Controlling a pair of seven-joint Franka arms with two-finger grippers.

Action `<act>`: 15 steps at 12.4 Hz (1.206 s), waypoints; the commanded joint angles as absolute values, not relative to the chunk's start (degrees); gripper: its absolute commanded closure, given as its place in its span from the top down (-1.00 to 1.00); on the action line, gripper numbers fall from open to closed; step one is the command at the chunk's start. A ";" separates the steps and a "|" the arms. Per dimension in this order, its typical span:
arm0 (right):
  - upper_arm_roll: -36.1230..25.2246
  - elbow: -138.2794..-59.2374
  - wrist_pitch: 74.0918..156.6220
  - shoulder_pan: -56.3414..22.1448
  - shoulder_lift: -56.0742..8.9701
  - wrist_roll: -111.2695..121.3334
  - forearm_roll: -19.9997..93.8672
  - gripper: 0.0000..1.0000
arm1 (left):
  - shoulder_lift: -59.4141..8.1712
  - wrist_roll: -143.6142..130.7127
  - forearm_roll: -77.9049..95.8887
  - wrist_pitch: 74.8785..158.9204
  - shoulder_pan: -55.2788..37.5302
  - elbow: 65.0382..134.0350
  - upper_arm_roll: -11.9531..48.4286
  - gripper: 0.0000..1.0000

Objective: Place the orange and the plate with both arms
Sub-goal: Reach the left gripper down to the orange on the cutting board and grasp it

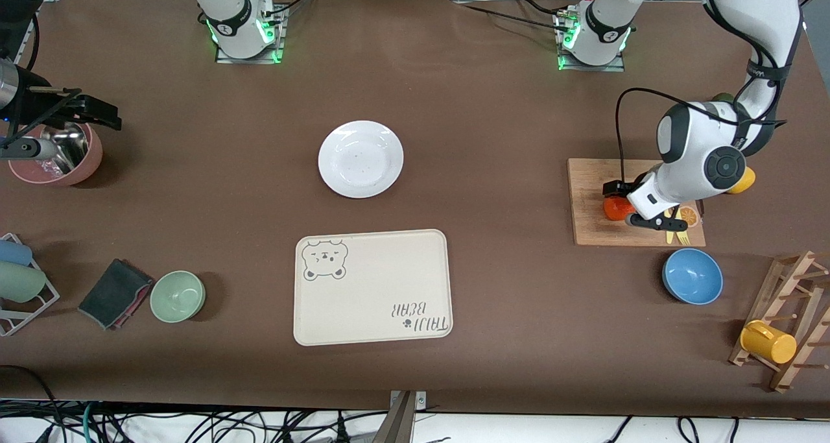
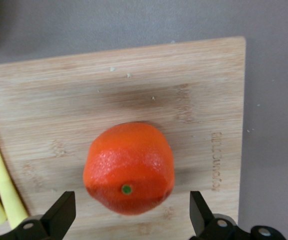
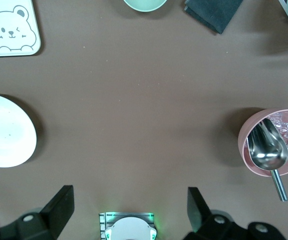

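One orange (image 1: 615, 208), one plate (image 1: 360, 158), two small bowls (image 1: 177, 296)

A brown table (image 1: 493, 138) carries a wooden board (image 1: 593, 226) under the left gripper (image 1: 639, 204), with a blue bowl (image 1: 692, 275) near it; the white plate (image 1: 360, 158), cream tray (image 1: 371, 287), green bowl (image 1: 177, 296) and pink bowl (image 1: 78, 164) lie well apart from it.

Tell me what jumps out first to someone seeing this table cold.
The left gripper, fingers open, straddles the orange on the wooden cutting board at the left arm's end of the table. The white plate sits alone mid-table, with the bear tray nearer the front camera. The right gripper waits open above the table near the pink bowl.
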State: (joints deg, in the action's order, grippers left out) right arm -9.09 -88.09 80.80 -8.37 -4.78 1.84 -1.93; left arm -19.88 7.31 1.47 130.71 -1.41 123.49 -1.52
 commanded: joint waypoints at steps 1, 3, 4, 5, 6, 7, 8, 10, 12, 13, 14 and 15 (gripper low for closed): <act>-9.05 -87.63 80.07 -8.09 -4.75 1.14 -1.23 1.00 | -22.14 6.86 -0.53 133.24 -1.23 123.31 -1.32 1.00; -9.05 -87.63 80.07 -8.09 -4.66 1.14 -1.23 1.00 | -23.11 6.68 -0.44 133.42 -1.23 122.96 -1.32 1.00; -9.05 -87.63 80.07 -8.09 -4.66 1.14 -1.23 1.00 | -23.29 6.68 -0.53 133.59 -1.23 122.87 -1.32 0.91; -9.05 -87.63 80.07 -8.09 -4.66 1.14 -1.23 1.00 | -23.81 6.68 -0.44 133.68 -1.23 122.78 -1.32 0.87; -9.05 -87.54 80.07 -8.09 -4.66 1.14 -1.23 1.00 | -24.17 6.68 -0.53 134.46 -1.23 122.52 -1.32 0.72; -9.05 -87.54 80.16 -8.09 -4.66 1.14 -1.23 1.00 | -24.69 6.59 -0.53 134.65 -1.23 122.43 -1.32 0.51; -9.05 -87.54 80.16 -8.09 -4.66 1.14 -1.23 1.00 | -24.70 6.50 -0.53 134.74 -1.23 122.43 -1.32 0.33; -9.05 -87.45 80.16 -8.17 -4.66 1.14 -1.32 1.00 | -24.61 6.33 -0.53 134.65 -1.32 122.34 -1.32 -0.16; -9.05 -87.45 80.33 -8.17 -4.66 1.14 -1.32 1.00 | -23.65 5.81 -0.53 133.78 -2.11 122.08 -1.23 -0.61; -9.05 -87.28 80.42 -8.35 -4.66 1.14 -1.41 1.00 | -21.73 4.15 -0.53 132.99 -2.98 121.82 -0.88 -0.74; -8.88 -87.28 80.42 -8.61 -4.66 1.14 -1.49 1.00 | -21.01 0.56 -0.53 131.41 -4.73 120.42 -0.18 -0.80; -8.88 -87.28 80.42 -8.61 -4.66 1.14 -1.49 1.00 | -21.01 -6.26 -0.53 128.18 -7.36 118.24 1.30 -0.80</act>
